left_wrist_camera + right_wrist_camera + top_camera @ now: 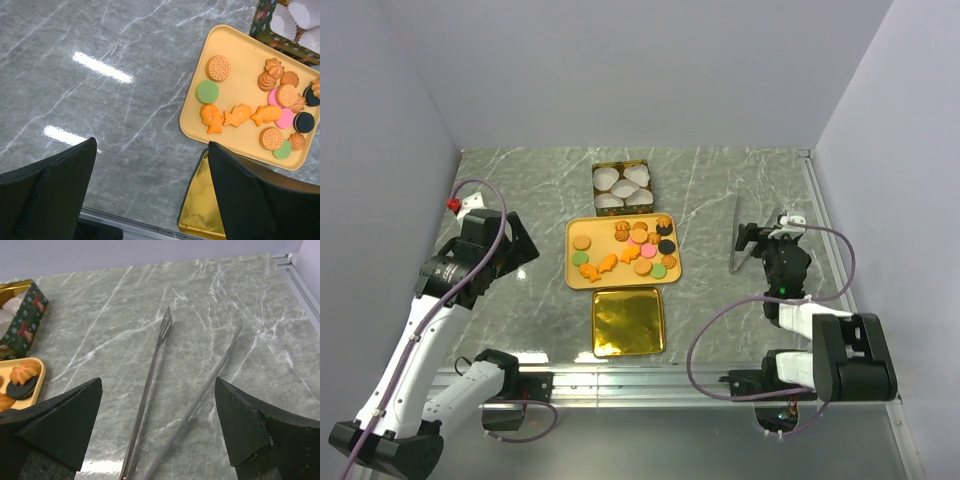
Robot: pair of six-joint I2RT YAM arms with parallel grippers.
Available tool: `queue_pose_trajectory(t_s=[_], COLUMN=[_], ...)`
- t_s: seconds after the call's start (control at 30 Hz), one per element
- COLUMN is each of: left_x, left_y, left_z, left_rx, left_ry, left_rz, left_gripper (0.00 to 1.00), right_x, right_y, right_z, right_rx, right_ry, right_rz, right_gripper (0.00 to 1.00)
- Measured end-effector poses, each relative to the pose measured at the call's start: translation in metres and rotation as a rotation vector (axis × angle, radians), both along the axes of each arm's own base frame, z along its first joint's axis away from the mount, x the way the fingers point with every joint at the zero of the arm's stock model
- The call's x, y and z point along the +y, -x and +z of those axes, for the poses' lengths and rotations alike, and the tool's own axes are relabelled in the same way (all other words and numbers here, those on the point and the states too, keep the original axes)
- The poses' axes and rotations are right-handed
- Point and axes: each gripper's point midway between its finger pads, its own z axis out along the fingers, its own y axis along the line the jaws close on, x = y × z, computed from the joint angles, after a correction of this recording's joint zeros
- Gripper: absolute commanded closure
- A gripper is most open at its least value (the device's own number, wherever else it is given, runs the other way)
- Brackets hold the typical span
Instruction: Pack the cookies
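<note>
The cookies [625, 250] lie on a yellow tray [576, 272] at mid table: round discs in orange, green, pink and black, swirls, and orange fish shapes [240, 116]. My left gripper [525, 250] is open and empty, above bare table left of the tray [240, 60]; its midpoint shows in the left wrist view [152, 145]. My right gripper [757, 240] is open, with metal tongs [735, 235] lying on the table between its fingers [157, 382]. The tongs [160, 355] have both arms spread. A swirl and a black cookie [21, 387] show at the left edge.
A green and gold tin [621, 185] holding white paper cups [305, 12] stands behind the tray; it also shows in the right wrist view [25, 315]. A gold lid [628, 320] lies in front of the tray, partly hidden by a finger in the left wrist view. Walls enclose the table.
</note>
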Motion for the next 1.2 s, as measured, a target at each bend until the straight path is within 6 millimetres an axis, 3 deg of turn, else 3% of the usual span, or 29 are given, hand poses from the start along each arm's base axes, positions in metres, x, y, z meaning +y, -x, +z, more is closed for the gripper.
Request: queue_pose_trajectory(t_s=[0.1, 0.17, 0.27, 0.37, 0.43, 0.5, 0.53, 0.6, 0.67, 0.73, 0.77, 0.83, 0.87, 0.97, 1.03, 1.2], left_x=[-0.001, -0.001, -0.008, -0.009, -0.005, -0.002, -0.002, -0.005, -0.007, -0.010, -0.011, -0.015, -0.017, -0.022, -0.025, -0.026], left_y=[-0.001, -0.002, -0.002, 0.006, 0.015, 0.023, 0.026, 0.029, 0.028, 0.027, 0.027, 0.029, 0.030, 0.039, 0.044, 0.056], left_z=[0.003, 0.010, 0.029, 0.051, 0.058, 0.064, 0.066, 0.062, 0.053, 0.041, 0.034, 0.024, 0.020, 0.015, 0.018, 0.021], left_rx=[-0.011, -0.029, -0.081, -0.171, -0.210, -0.245, -0.257, -0.246, -0.196, -0.130, -0.098, -0.054, -0.042, -0.022, -0.039, -0.048], left_ry=[0.003, 0.007, 0.022, 0.048, 0.077, 0.108, 0.117, 0.128, 0.123, 0.115, 0.111, 0.115, 0.118, 0.145, 0.164, 0.185], left_rz=[0.005, 0.000, -0.063, -0.079, -0.041, -0.019, -0.021, -0.032, -0.038, -0.048, -0.054, -0.070, -0.076, -0.107, -0.125, -0.144], left_gripper=[0.01, 0.00, 0.01, 0.01, 0.01, 0.01, 0.00, 0.00, 0.01, 0.01, 0.01, 0.01, 0.00, 0.01, 0.01, 0.01], right_x=[0.006, 0.012, 0.020, 0.020, 0.013, 0.004, 0.000, -0.003, -0.004, 0.001, 0.004, 0.009, 0.013, 0.019, 0.022, 0.026], right_y=[0.000, -0.006, -0.024, -0.035, -0.032, -0.029, -0.031, -0.035, -0.045, -0.051, -0.055, -0.053, -0.049, -0.025, -0.008, -0.003], right_z=[0.014, 0.035, 0.094, 0.187, 0.233, 0.266, 0.271, 0.265, 0.236, 0.192, 0.158, 0.096, 0.065, 0.003, -0.015, -0.019], right_rx=[0.008, 0.016, 0.021, -0.038, -0.065, -0.065, -0.037, 0.045, 0.171, 0.334, 0.444, 0.656, 0.765, 0.993, 1.085, 1.130], right_ry=[0.004, -0.009, -0.037, -0.086, -0.166, -0.235, -0.265, -0.308, -0.337, -0.350, -0.352, -0.355, -0.358, -0.369, -0.375, -0.387], right_rz=[0.017, 0.026, 0.047, 0.031, -0.027, -0.075, -0.100, -0.136, -0.169, -0.182, -0.189, -0.205, -0.212, -0.233, -0.243, -0.231], right_gripper=[0.00, 0.00, 0.00, 0.00, 0.00, 0.00, 0.01, 0.04, 0.10, 0.11, 0.00, 0.00, 0.00, 0.00, 0.00, 0.00])
